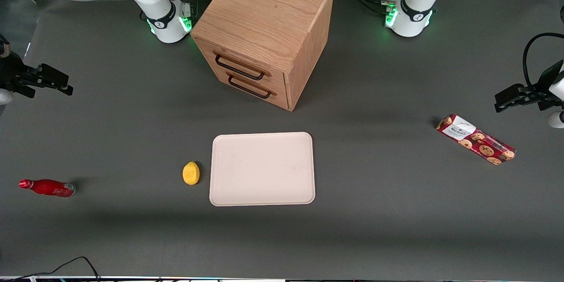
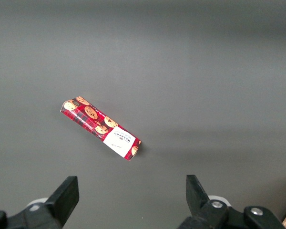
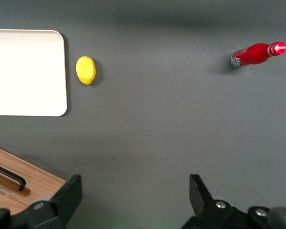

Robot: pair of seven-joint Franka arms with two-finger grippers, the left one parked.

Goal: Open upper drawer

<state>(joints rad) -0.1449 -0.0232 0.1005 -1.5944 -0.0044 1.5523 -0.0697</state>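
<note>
Upper drawer (image 1: 241, 65), shut, topmost in the cabinet (image 1: 264, 31) farther from the camera than the tray (image 1: 262, 168); my gripper (image 1: 55, 83), fingers spread, hovers well apart toward the working arm's end; I'd approach square, straddling its bar handle (image 1: 240, 68), not the lower one.

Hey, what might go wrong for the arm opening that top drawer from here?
The upper drawer and lower drawer carry matching bar handles set close together, so the open hand, now off toward the working arm's end of the table, may hook the wrong one. The cabinet sits angled, so a straight pull may drag it.
</note>
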